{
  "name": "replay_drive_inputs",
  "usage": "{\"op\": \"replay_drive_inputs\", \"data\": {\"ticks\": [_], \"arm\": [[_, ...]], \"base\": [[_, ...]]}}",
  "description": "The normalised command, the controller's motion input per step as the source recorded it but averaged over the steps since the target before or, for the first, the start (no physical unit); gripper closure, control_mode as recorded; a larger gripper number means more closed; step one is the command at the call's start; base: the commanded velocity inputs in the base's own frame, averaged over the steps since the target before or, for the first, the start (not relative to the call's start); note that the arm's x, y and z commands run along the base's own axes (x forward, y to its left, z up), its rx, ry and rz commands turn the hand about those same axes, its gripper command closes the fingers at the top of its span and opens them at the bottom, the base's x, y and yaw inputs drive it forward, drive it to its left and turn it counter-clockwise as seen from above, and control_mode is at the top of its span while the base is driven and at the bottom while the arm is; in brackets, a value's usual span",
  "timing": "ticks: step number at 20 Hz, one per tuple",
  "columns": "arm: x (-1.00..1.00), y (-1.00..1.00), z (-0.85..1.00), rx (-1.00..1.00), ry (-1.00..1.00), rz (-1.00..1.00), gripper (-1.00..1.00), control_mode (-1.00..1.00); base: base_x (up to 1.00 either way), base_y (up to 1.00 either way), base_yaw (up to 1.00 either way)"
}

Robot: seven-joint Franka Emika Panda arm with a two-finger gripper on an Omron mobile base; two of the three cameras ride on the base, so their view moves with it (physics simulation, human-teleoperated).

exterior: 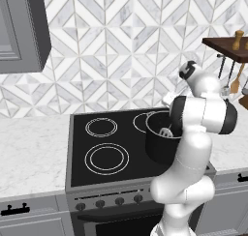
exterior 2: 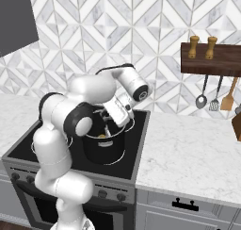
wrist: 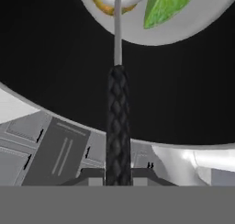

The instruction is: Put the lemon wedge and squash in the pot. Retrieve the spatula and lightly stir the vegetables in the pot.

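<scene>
The pot (exterior: 160,145) looks matt black, the spatula (wrist: 118,122) has a braided dark grip and smooth metal shaft.

The hand view's top edge crops the squash (wrist: 109,7) and lemon wedge (wrist: 166,6).

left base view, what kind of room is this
A simulated home kitchen, it seems: a black stove with ring burners and knobs, a black pot on it, marble counters and utensils hanging on a tiled wall.
</scene>
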Motion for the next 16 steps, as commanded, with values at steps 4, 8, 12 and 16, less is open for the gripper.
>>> {"op": "replay_drive_inputs", "data": {"ticks": [4, 8, 12, 16], "arm": [[0.55, 0.00, -0.76, 0.01, 0.08, 0.00, 1.00, -1.00], [0.26, 0.00, -0.47, 0.00, 0.01, 0.00, 1.00, -1.00], [-0.29, 0.00, 0.45, 0.01, -0.01, -0.01, 1.00, -1.00], [-0.21, 0.00, 0.49, 0.02, 0.00, -0.05, 1.00, -1.00]], "base": [[0.00, 0.00, 0.00], [0.00, 0.00, 0.00], [0.00, 0.00, 0.00], [0.00, 0.00, 0.00]]}}
